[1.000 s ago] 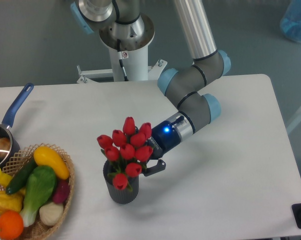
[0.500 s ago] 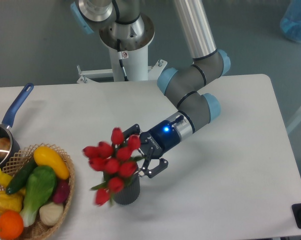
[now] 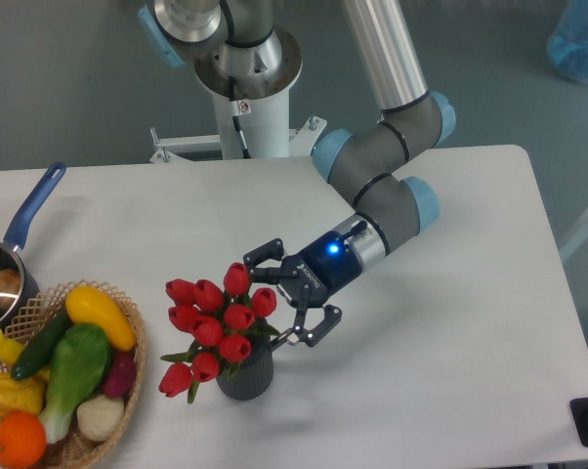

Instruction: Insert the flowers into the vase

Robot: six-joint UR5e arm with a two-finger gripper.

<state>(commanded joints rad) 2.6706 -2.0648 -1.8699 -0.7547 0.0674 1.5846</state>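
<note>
Fixed camera, looking down on a white table. Near the middle, toward the near edge: the vase, dark grey, ribbed, upright. In its mouth, the flowers, red closed tulips on green stems, leaning out to the left, the lowest blooms hanging past the vase's left rim. Just right of the bunch and slightly farther back: the gripper, spread wide, one finger above the blooms at the far side, the other low beside the vase's right rim, nothing held between them. Finger to flower contact: cannot tell, very close at the upper finger. Blue light lit on the wrist behind the fingers. From there, up and to the right, then to the far edge: the arm, grey with light blue joint caps, its white base beyond the table's far edge.

Near left corner: a wicker basket heaped with colourful vegetables, yellow, green, orange, white, purple. At the left edge, just behind the basket: a saucepan with a blue handle pointing to the far side. Top right corner, off the table: a blue translucent object, too cropped to name.
</note>
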